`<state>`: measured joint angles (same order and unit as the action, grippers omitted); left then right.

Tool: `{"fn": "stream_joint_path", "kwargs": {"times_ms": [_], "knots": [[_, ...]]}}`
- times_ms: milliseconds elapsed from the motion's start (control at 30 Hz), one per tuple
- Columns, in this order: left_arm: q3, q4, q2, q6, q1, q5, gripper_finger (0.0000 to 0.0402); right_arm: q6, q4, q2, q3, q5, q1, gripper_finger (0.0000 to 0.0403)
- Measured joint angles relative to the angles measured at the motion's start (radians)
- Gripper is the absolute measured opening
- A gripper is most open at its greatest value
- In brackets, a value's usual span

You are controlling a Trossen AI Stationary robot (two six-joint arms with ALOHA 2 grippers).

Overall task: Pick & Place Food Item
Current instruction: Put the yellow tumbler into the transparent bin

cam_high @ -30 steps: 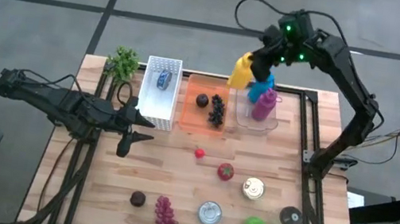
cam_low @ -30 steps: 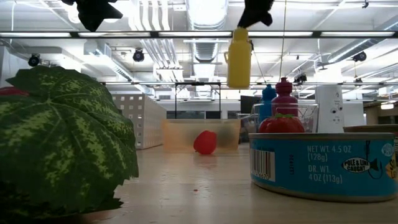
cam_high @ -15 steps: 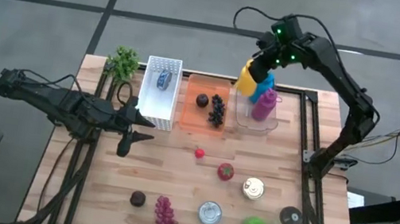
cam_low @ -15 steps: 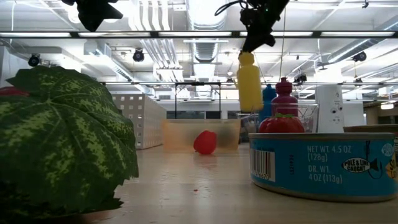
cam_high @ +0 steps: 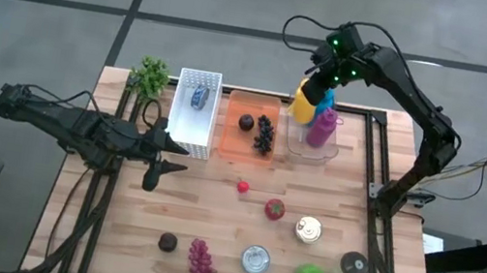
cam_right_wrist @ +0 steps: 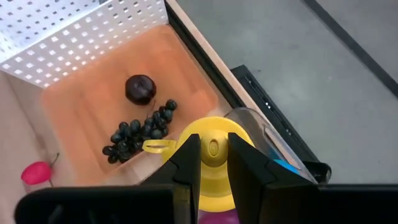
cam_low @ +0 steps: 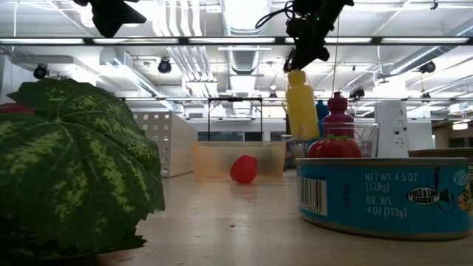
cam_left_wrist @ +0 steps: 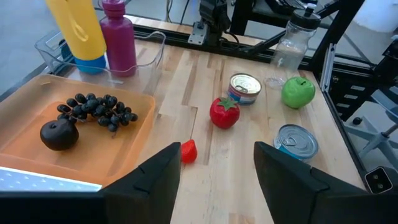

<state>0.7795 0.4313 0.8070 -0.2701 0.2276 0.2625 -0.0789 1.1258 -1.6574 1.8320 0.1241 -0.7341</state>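
**Right gripper hanging a yellow bottle over the clear bin**

Right gripper [cam_high: 316, 78] is clamped on the cap of a plain yellow bottle [cam_high: 303, 101], tilted above the clear bin [cam_high: 329, 150]. Bottle's lower half is hidden in the wrist view. Left gripper [cam_high: 162, 155] idles mid-table, fingers apart. Blue bottle [cam_high: 325, 100] and purple bottle [cam_high: 323, 127] crowd the bin.

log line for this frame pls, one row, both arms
right gripper: shut on yellow bottle, over clear bin | bin holds: blue bottle, purple bottle | left gripper: open, empty, beside white bin
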Motion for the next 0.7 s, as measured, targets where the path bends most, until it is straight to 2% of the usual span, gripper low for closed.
{"fn": "stream_joint_path", "kwargs": {"times_ms": [267,433,700], "knots": [[0.0,0.0,0.0,-0.002,0.0,0.0,0.0214,0.0,0.045,0.001,0.024,-0.098,0.0,0.0053],[0.0,0.0,0.0,-0.002,0.0,0.0,0.0206,-0.001,0.037,0.001,0.02,-0.097,0.001,0.0053],[0.0,0.0,0.0,-0.002,0.0,0.0,0.0193,0.013,-0.091,0.001,-0.003,-0.047,0.003,0.0053]]}}
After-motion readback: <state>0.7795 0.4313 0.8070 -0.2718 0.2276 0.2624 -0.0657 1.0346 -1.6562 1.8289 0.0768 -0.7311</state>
